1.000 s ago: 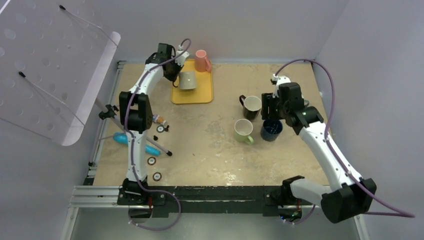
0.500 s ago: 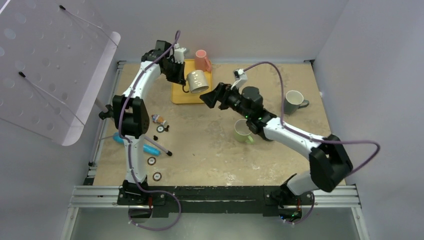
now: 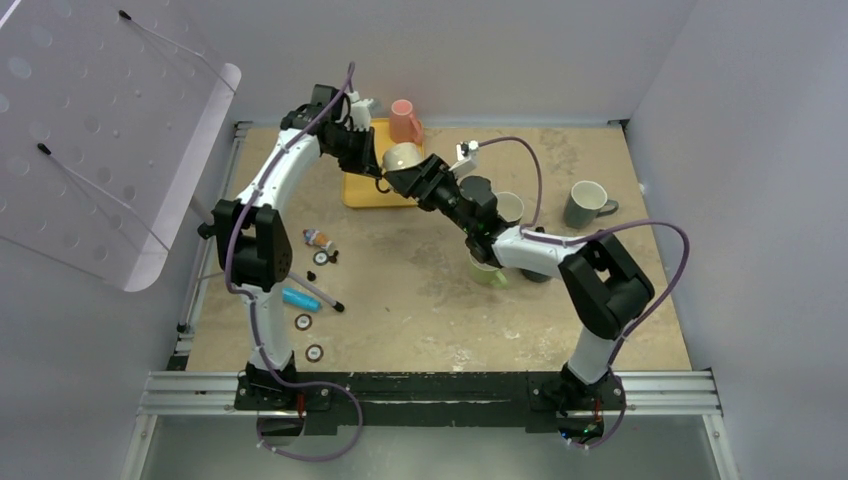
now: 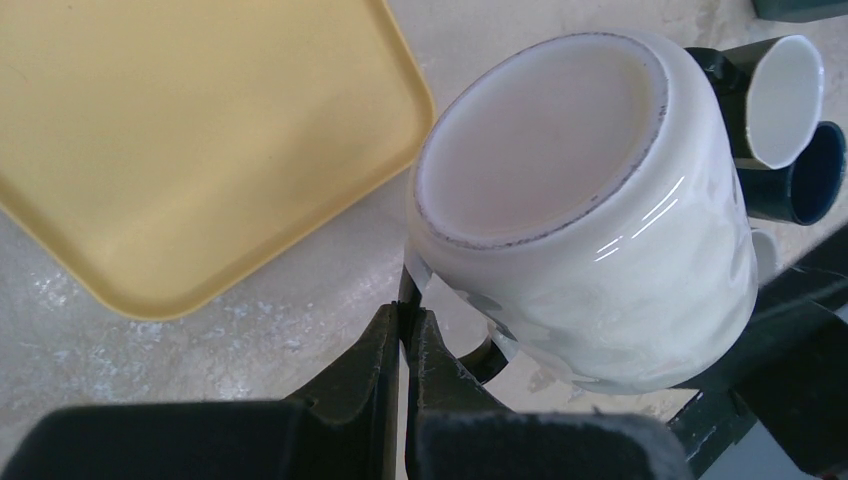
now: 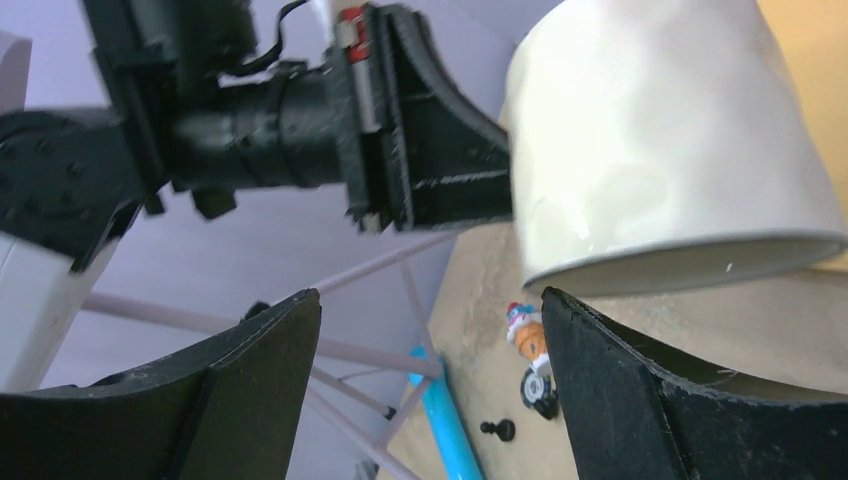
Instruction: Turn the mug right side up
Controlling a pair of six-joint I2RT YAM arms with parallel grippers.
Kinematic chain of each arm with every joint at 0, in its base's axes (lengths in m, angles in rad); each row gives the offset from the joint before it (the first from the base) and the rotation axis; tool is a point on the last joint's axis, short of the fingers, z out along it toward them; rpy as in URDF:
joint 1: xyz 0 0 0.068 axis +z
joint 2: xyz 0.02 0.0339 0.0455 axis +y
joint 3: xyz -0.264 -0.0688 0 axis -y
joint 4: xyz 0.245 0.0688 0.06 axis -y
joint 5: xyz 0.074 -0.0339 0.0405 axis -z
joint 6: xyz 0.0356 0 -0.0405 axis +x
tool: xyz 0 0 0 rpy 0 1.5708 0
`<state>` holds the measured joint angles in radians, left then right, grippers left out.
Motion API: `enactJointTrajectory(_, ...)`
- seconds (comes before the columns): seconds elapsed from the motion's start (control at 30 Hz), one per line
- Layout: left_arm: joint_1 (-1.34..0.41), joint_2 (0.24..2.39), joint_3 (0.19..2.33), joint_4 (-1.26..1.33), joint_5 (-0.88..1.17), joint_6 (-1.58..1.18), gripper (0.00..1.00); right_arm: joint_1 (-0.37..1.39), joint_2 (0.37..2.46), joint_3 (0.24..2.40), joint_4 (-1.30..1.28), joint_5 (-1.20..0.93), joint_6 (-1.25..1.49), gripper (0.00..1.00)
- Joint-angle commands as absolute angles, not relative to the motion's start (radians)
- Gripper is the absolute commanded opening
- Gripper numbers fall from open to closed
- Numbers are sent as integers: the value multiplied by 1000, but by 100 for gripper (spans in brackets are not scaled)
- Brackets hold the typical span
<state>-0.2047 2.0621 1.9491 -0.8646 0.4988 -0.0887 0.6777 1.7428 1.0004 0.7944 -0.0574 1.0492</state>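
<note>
Left end effector [image 4: 405, 325] on half-hidden handle [image 4: 478, 312]

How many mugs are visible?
6: cream mug in left pincer, pink mug at tray, grey mug right, black mug, green mug, blue mug partly hidden by right arm.

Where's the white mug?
In the top view, the white mug hangs from the left end effector, near the yellow tray's right edge, beside the right end effector.

Bare tabletop [image 3: 400, 290] opens nearward of the yellow tray [image 3: 362, 193]; pink cup [image 3: 404, 120] behind and right gripper [image 3: 418, 177] beside hem the raised mug [image 3: 402, 156].
</note>
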Motion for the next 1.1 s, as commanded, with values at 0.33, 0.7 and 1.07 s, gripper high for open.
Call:
enactJointTrajectory(0.33, -246, 1811, 1758, -769, 663, -47, 0, 659, 1809, 1236, 735, 161, 881, 0)
enactJointTrajectory(0.7, -203, 1687, 1734, -814, 424, 119, 100, 655, 1745, 1590, -86, 53, 177, 0)
enactJointTrajectory(1.07, -205, 1748, 1739, -776, 293, 130, 100, 660, 2055, 2012, -860, 72, -41, 0)
